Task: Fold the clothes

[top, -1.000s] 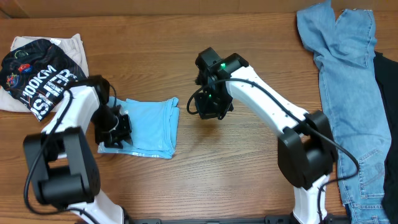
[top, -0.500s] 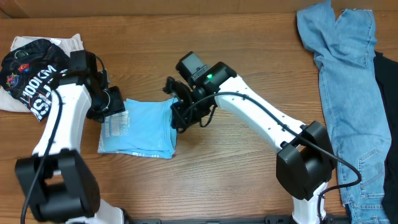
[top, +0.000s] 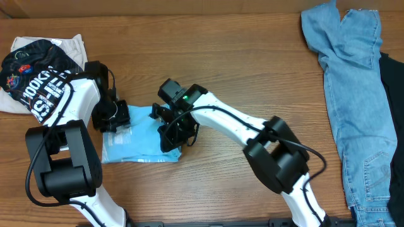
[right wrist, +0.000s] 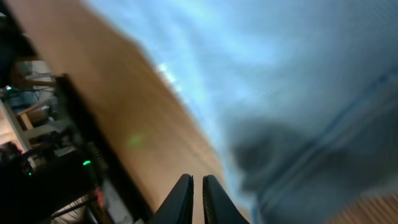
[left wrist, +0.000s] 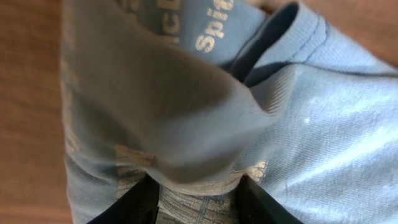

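The clothes, a light blue T-shirt [top: 136,142], lie folded into a small rectangle left of the table's middle. My left gripper [top: 117,118] is at its upper left edge. In the left wrist view a bunched fold of the T-shirt [left wrist: 186,124] with pale print fills the gap between the two black fingers [left wrist: 134,205], and the left gripper [left wrist: 198,208] is still part open. My right gripper [top: 169,133] hangs over the shirt's right part. In its wrist view the right gripper [right wrist: 198,199] is shut and empty, above the blurred blue T-shirt [right wrist: 280,74] and bare wood.
A black shirt with white lettering [top: 38,82] lies on a beige cloth [top: 74,45] at the far left. Blue jeans [top: 353,94] stretch down the right side, with dark cloth [top: 396,94] at the right edge. Both arms reach over the T-shirt.
My right arm has swung left from over bare wood to above the T-shirt's right part. My left gripper went up to the shirt's upper left corner and came back down slightly.
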